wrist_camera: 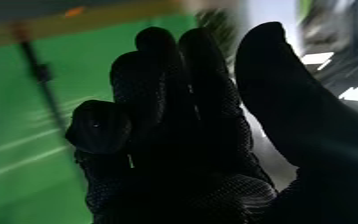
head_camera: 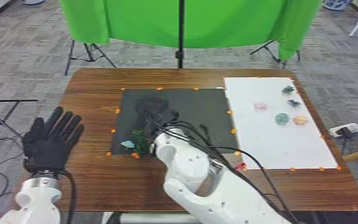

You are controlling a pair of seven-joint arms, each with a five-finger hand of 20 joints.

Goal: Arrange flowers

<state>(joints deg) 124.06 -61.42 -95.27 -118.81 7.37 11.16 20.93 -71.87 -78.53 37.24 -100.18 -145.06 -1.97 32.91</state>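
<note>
My right hand (head_camera: 151, 106) is over the dark mat in the head view, dark against it. In the right wrist view the same hand (wrist_camera: 193, 135) is open, its thumb apart from the fingers and nothing gripped. A blurred green leafy thing (wrist_camera: 213, 22) shows beyond its fingertips. Near the mat's front left corner lie a pale blue flower (head_camera: 127, 144) and green foliage (head_camera: 140, 140). On the white sheet (head_camera: 255, 140) are a pink flower (head_camera: 261, 106), a teal one (head_camera: 282, 119), an orange one (head_camera: 301, 120) and dark green pieces (head_camera: 287, 89). My left hand (head_camera: 49, 145) hovers open at the table's left edge.
The dark mat (head_camera: 189, 100) is bordered by orange markers on the brown table (head_camera: 104, 182). My right forearm crosses the front of the table between the mat and the sheet, with loose cables along it. A red piece (head_camera: 240, 166) lies beside the forearm.
</note>
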